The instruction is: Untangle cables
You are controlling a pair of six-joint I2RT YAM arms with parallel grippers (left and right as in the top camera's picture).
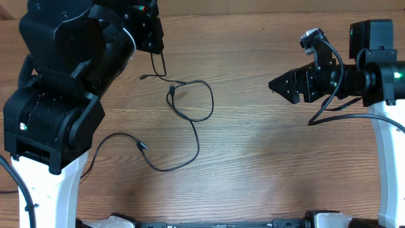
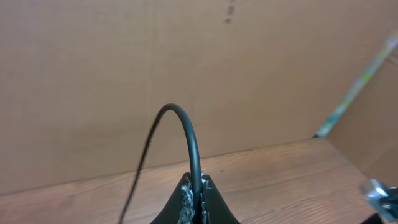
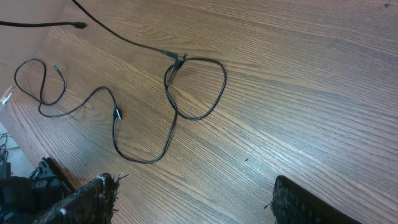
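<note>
Black cord is pinched between the left fingers (image 2: 185, 200), which are closed tight on it. In the left wrist view the held strand (image 2: 171, 106) arches up out of the grip and drops away to the left. From above, that strand comes down off the raised left arm at the far-left back of the bench (image 1: 266, 158).

From there the cables (image 1: 211, 101) spread rightward and toward the front. There is a crossing point (image 1: 172, 92) where the line meets itself, with a rounded loop (image 3: 224, 78) opening to its right. A long tail then curves down and back left to an inline plug (image 1: 142, 146) and on under the left arm. All of this lies flat on the left-centre of the bench.

The right fingers (image 3: 93, 199) are spread wide with nothing between them. They hover above bare wood well to the right of the loop and point left toward it. So the tangle lies leftward and ahead of them, and the loop's right edge is the nearest cord.

With one end anchored by the left grip, I judge the right arm the free one to travel left. It could settle on the loop beside the crossing and draw it rightward, away from the left grip. Pulling could tighten the crossing rather than open it.
</note>
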